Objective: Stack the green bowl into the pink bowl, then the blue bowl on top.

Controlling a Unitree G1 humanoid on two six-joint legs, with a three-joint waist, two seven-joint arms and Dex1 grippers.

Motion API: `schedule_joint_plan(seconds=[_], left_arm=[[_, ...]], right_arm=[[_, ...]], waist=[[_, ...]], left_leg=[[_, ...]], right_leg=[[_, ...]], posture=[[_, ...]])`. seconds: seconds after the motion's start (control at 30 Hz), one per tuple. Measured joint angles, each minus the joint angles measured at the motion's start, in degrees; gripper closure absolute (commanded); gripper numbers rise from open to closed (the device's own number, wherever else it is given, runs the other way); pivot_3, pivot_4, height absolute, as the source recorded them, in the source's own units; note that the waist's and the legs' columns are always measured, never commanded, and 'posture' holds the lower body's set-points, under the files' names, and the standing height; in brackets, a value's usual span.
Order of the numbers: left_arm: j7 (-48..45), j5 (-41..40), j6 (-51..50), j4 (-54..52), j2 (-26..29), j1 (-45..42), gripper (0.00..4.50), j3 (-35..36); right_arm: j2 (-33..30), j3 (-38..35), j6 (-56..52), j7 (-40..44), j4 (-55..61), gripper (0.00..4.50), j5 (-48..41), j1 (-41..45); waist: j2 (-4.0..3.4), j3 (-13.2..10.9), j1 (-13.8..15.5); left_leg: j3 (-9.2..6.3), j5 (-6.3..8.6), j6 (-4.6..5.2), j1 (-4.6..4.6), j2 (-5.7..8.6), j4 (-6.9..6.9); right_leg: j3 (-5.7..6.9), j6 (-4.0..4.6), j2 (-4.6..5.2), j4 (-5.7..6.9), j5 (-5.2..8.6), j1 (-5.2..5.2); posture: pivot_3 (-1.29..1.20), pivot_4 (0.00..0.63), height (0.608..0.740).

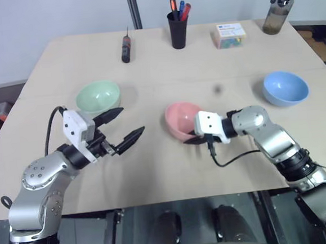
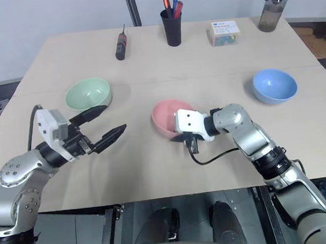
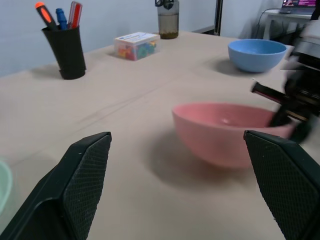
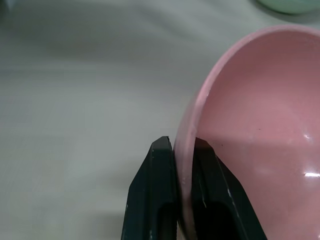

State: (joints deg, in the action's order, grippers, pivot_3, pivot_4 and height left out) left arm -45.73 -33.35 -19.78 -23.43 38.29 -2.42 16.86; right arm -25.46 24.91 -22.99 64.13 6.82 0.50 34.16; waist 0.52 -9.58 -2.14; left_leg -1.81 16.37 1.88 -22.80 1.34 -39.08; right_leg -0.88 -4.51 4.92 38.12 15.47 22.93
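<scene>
Pink bowl (image 1: 181,118) at centre frame on my tan table (image 1: 172,172), right gripper (image 4: 176,150) clamped on its near rim, green bowl (image 1: 98,96) centre-left, blue bowl (image 1: 285,87) far right, left gripper (image 1: 124,125) jaws wide apart, hanging just below the green bowl.

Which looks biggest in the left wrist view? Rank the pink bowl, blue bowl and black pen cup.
1. Pink bowl, largest, though it is also nearest the camera.
2. Blue bowl.
3. Black pen cup, close to the blue bowl; unsure.
</scene>
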Motion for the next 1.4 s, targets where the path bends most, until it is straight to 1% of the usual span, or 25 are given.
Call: schedule_joint_plan(seconds=[0.07, 0.13, 0.17, 0.2, 0.23, 0.3, 0.37, 0.47, 0.5, 0.53, 0.6, 0.63, 0.7, 0.77, 0.8, 0.83, 0.93, 0.97, 1.03, 1.07, 1.1, 1.13, 1.2, 1.27, 1.4], left_arm=[[0.0, 0.53, 0.09, 0.32, 0.01, -0.46, 0.0, -0.32], [-0.12, 0.84, 0.1, 0.63, 0.08, -1.27, 0.0, -0.88], [-0.22, 1.29, 0.15, 0.86, 0.3, -1.75, 0.0, -1.26], [-0.22, 1.4, 0.17, 0.93, 0.32, -1.82, 0.0, -1.27], [-0.02, 1.88, 0.18, 1.24, 0.39, -2.04, 0.0, -1.31], [1.88, 3.66, 0.01, 1.65, 0.73, -2.4, 0.0, -1.41], [3.66, 5.82, -0.12, 1.64, 1.17, -2.69, 0.0, -1.58], [8.86, 10.92, -2.84, 1.67, 3.23, -5.27, 0.0, -1.84], [10.1, 13.92, -4.43, 1.93, 5.64, -6.79, 0.0, -3.18], [10.91, 18.07, -5.97, 3.02, 9.79, -8.97, 0.0, -6.03], [12.03, 25.13, -7.58, 6.25, 14.97, -13.35, 0.0, -9.6], [12.37, 27.39, -8.18, 7.49, 16.12, -14.92, 0.0, -10.87], [12.31, 32.78, -9.29, 11.5, 17.47, -17.99, 0.0, -16.03], [12.01, 35.55, -8.95, 14.23, 17.49, -18.96, 0.0, -19.4], [11.66, 37.63, -8.34, 16.99, 17.43, -21.36, 0.0, -22.14], [11.57, 38.25, -8.22, 17.89, 17.35, -22.05, 0.0, -22.77], [10.36, 42.16, -6.32, 24.0, 16.33, -26.68, 0.77, -26.67], [10.36, 42.32, -6.21, 24.31, 16.21, -26.82, 1.04, -26.7], [9.57, 43.71, -4.9, 27.59, 15.33, -28.88, 2.1, -28.16], [9.48, 43.89, -4.71, 27.72, 15.22, -29.02, 2.28, -28.23], [9.03, 44.2, -3.9, 28.43, 14.91, -29.69, 2.81, -28.59], [8.66, 44.46, -3.53, 28.91, 14.59, -30.06, 3.06, -28.64], [7.7, 44.5, -3.09, 29.59, 13.89, -30.41, 3.96, -28.65], [6.59, 44.46, -2.96, 30.22, 13.15, -30.94, 4.41, -28.65], [3.52, 42.57, -2.64, 30.13, 12.47, -31.23, 4.41, -28.09]], right_arm=[[0.09, 0.65, -1.01, -1.37, -0.07, 2.96, 1.01, -0.09], [-0.01, 0.88, -1.86, -2.05, -0.07, 2.17, 1.2, -0.09], [-0.2, 0.9, -1.95, -2.2, -0.06, 1.58, 1.2, -0.08], [-0.22, 0.9, -1.96, -2.21, -0.06, 1.38, 1.21, -0.08], [-0.37, 0.9, -2.02, -2.24, -0.05, 1.02, 1.2, -0.08], [-1.22, 0.8, -2.75, -2.53, 0.13, 0.11, 1.08, -0.08], [-1.23, -0.72, -3.54, -3.49, 0.5, 0.05, 0.2, -0.25], [-1.13, -7.51, -6.74, -4.67, 4.9, 0.05, -5.25, -0.38], [-1.06, -9.82, -7.67, -4.92, 6.57, 0.05, -7.45, -0.37], [-0.9, -12.17, -8.58, -5.45, 8.38, 0.05, -9.74, -0.43], [-0.46, -15.95, -9.37, -6.8, 11.48, 0.05, -13.03, -0.24], [-0.5, -17.12, -9.38, -7.37, 12.45, 0.05, -13.91, -0.15], [-0.68, -18.59, -9.1, -9.36, 13.27, 0.05, -14.86, -0.06], [-0.66, -18.68, -8.83, -10.49, 13.25, 0.05, -14.93, -0.08], [-0.35, -18.77, -8.13, -11.63, 13.12, 0.05, -14.93, -0.05], [-0.1, -18.77, -7.93, -12.02, 13.12, 0.05, -14.94, -0.01], [0.23, -18.72, -7.08, -14.29, 13.17, 0.0, -14.94, 0.0], [0.24, -18.71, -7.0, -14.44, 13.17, 0.0, -14.94, 0.0], [0.15, -18.7, -6.86, -15.61, 13.36, 0.0, -15.01, -0.05], [0.17, -18.7, -6.86, -15.75, 13.43, 0.0, -15.02, -0.05], [0.06, -18.71, -6.86, -16.04, 13.73, 0.0, -15.14, -0.22], [0.03, -18.71, -6.86, -16.27, 13.99, 0.0, -15.23, -0.46], [-0.22, -18.7, -6.87, -16.82, 14.67, 0.0, -15.38, -1.36], [-0.76, -18.7, -6.87, -17.17, 14.77, 0.0, -15.52, -1.7], [-1.9, -18.75, -6.85, -17.42, 15.24, 0.0, -16.04, -2.3]], waist=[[0.0, 0.0, 0.06], [0.01, 0.0, 0.16], [0.01, 0.0, 0.25], [0.01, 0.0, 0.26], [0.01, 0.0, 0.25], [0.01, 0.0, 0.26], [0.01, 0.0, 0.26], [0.02, 0.0, 0.45], [0.06, -0.02, 0.49], [0.08, -0.02, 0.69], [0.05, -0.03, 0.89], [0.05, -0.03, 0.92], [0.05, -0.03, 0.97], [0.05, -0.03, 1.02], [0.05, -0.03, 1.18], [0.05, -0.03, 1.21], [0.06, -0.03, 1.3], [0.06, -0.03, 1.3], [0.06, -0.03, 1.29], [0.08, -0.02, 1.28], [0.08, -0.02, 1.24], [0.08, -0.02, 1.22], [0.08, -0.02, 1.16], [0.08, -0.02, 1.16], [0.08, -0.02, 1.17]], left_leg=[[0.0, 0.0, 0.0, 0.0, 0.03, -0.01], [-0.02, 0.0, 0.0, -0.06, 0.04, -0.01], [-0.02, 0.0, 0.0, -0.09, 0.05, -0.01], [-0.02, 0.0, 0.0, -0.1, 0.06, -0.01], [-0.02, 0.0, 0.0, -0.11, 0.06, 0.0], [-0.02, 0.0, 0.0, -0.11, 0.05, 0.0], [-0.02, 0.0, 0.0, -0.11, 0.05, 0.0], [-0.04, 0.0, 0.0, -0.15, 0.05, 0.01], [-0.07, 0.0, 0.0, -0.18, 0.05, 0.01], [-0.1, 0.0, 0.0, -0.19, 0.08, 0.0], [-0.06, 0.0, 0.01, -0.15, 0.12, 0.02], [-0.04, 0.0, 0.02, -0.14, 0.11, 0.03], [-0.01, 0.01, 0.02, -0.14, 0.12, 0.06], [0.02, -0.01, 0.01, -0.28, 0.09, 0.07], [0.01, -0.01, 0.0, -0.3, 0.11, 0.06], [0.01, -0.01, 0.0, -0.3, 0.12, 0.06], [0.01, -0.01, 0.02, -0.33, 0.21, 0.01], [0.02, -0.01, 0.02, -0.35, 0.23, 0.01], [0.0, -0.01, 0.02, -0.43, 0.26, 0.0], [-0.01, -0.01, 0.02, -0.53, 0.26, -0.02], [-0.03, -0.02, 0.01, -0.74, 0.26, -0.12], [-0.05, -0.02, 0.01, -0.88, 0.26, -0.19], [-0.05, -0.02, 0.01, -0.96, 0.29, -0.23], [-0.04, -0.02, 0.01, -0.96, 0.31, -0.25], [-0.06, -0.02, 0.01, -0.95, 0.3, -0.3]], right_leg=[[0.0, 0.0, 0.02, -0.01, 0.0, 0.02], [0.02, 0.0, 0.04, -0.05, 0.0, 0.05], [0.02, 0.0, 0.05, -0.07, 0.0, 0.07], [0.02, 0.0, 0.05, -0.07, 0.0, 0.08], [0.02, 0.0, 0.05, -0.08, 0.0, 0.08], [0.03, 0.0, 0.04, -0.08, 0.0, 0.09], [0.02, 0.0, 0.04, -0.07, 0.0, 0.09], [0.02, 0.0, 0.03, -0.06, 0.0, 0.09], [0.07, 0.0, 0.01, -0.07, 0.0, 0.08], [0.11, 0.0, -0.02, -0.05, 0.0, 0.08], [0.06, 0.0, -0.02, -0.05, 0.0, 0.08], [0.05, -0.01, -0.02, -0.08, 0.0, 0.09], [0.03, -0.01, -0.02, -0.08, 0.0, 0.09], [0.02, -0.01, -0.07, -0.04, 0.0, 0.22], [0.05, -0.01, -0.09, -0.03, 0.0, 0.23], [0.05, -0.01, -0.1, -0.03, 0.0, 0.23], [0.04, -0.01, -0.07, -0.03, 0.0, 0.22], [0.03, -0.01, -0.06, -0.04, 0.0, 0.23], [0.06, -0.01, -0.06, -0.04, 0.0, 0.31], [0.06, -0.01, -0.07, -0.01, 0.0, 0.42], [0.07, -0.01, -0.07, 0.08, 0.0, 0.63], [0.08, -0.01, -0.07, 0.17, 0.0, 0.77], [0.08, -0.01, -0.05, 0.42, 0.0, 0.86], [0.08, -0.01, -0.03, 0.41, 0.0, 0.85], [0.09, -0.02, -0.03, 0.37, 0.01, 0.85]], posture=[[0.0, 0.15, 0.74], [0.0, 0.15, 0.74], [0.0, 0.15, 0.74], [0.0, 0.15, 0.74], [0.0, 0.15, 0.74], [0.0, 0.15, 0.74], [0.0, 0.15, 0.74], [0.0, 0.15, 0.74], [0.0, 0.15, 0.74], [0.0, 0.15, 0.74], [0.0, 0.15, 0.74], [0.0, 0.15, 0.74], [0.0, 0.15, 0.74], [0.0, 0.15, 0.74], [0.0, 0.15, 0.74], [0.0, 0.15, 0.74], [0.0, 0.15, 0.74], [0.0, 0.15, 0.74], [0.0, 0.15, 0.74], [0.0, 0.15, 0.74], [0.0, 0.15, 0.74], [0.0, 0.15, 0.74], [0.0, 0.15, 0.74], [0.0, 0.15, 0.74], [0.0, 0.15, 0.74]])
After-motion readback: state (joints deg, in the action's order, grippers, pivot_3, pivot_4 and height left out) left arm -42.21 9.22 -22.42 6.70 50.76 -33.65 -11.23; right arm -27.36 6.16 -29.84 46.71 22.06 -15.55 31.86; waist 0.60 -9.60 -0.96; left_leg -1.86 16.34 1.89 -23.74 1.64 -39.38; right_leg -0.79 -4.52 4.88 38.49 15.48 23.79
